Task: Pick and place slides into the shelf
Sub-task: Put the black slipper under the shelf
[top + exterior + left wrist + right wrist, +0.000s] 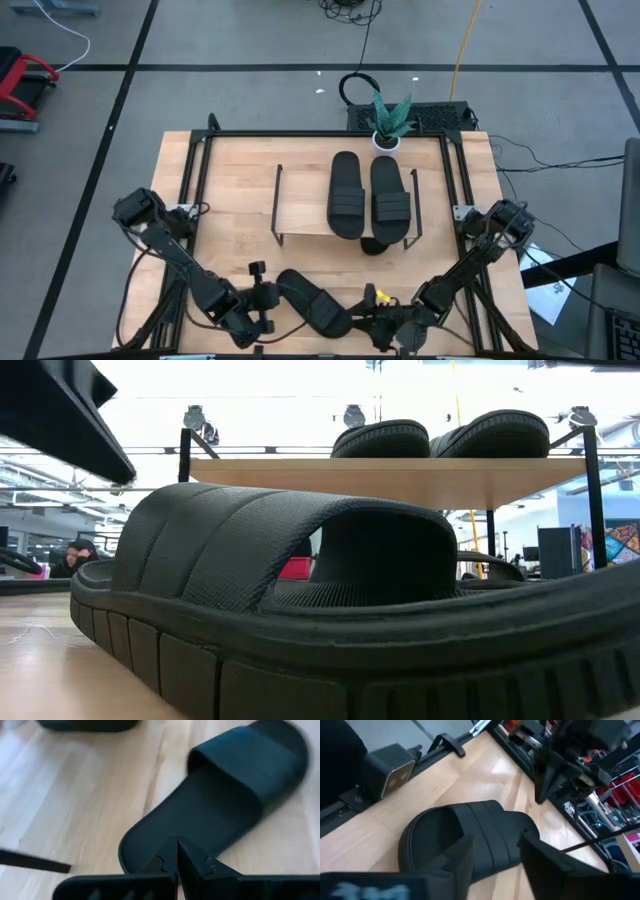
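Logging the shelf (300,215): two slides (367,195) lie side by side on its top board, right half. I see a third slide (312,302) on the table at the near edge, between both grippers. Left gripper (176,851) sits at its heel, fingers pressed together, holding nothing. Right gripper (495,851) straddles its strap end, fingers spread, not gripping.

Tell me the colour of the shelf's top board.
Light wood; the shelf's top board shows best in the high view.
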You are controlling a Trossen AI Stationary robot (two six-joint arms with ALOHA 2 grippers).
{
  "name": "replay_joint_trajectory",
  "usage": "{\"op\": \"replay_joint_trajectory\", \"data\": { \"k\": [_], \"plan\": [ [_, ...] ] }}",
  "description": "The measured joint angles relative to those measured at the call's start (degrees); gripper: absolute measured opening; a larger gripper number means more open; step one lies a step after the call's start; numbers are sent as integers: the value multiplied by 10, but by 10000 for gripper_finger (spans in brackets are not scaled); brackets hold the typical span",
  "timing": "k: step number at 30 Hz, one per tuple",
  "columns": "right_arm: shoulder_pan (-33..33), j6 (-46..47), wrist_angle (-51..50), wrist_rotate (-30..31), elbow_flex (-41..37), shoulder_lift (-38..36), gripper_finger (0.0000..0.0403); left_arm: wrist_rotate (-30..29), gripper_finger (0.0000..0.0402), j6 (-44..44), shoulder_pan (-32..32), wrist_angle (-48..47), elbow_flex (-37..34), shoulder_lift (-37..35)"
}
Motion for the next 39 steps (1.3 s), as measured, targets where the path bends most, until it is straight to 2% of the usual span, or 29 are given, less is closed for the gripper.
{"op": "replay_joint_trajectory", "data": {
  "k": [5,9,17,21,28,39],
  "plan": [
    [-1,-13,-2,46,27,29,230,25,1,-17,20,49,0,33],
    [-12,9,-3,48,28,42,256,60,1,14,33,116,0,63],
    [-19,18,17,33,28,65,256,71,0,-5,55,180,0,94],
    [-22,23,18,2,28,65,255,85,0,-1,67,207,0,94],
    [-33,38,-2,-5,28,65,254,105,0,5,91,251,2,94],
    [-60,63,-25,-26,28,65,254,117,0,91,118,245,60,94]
  ]
}}
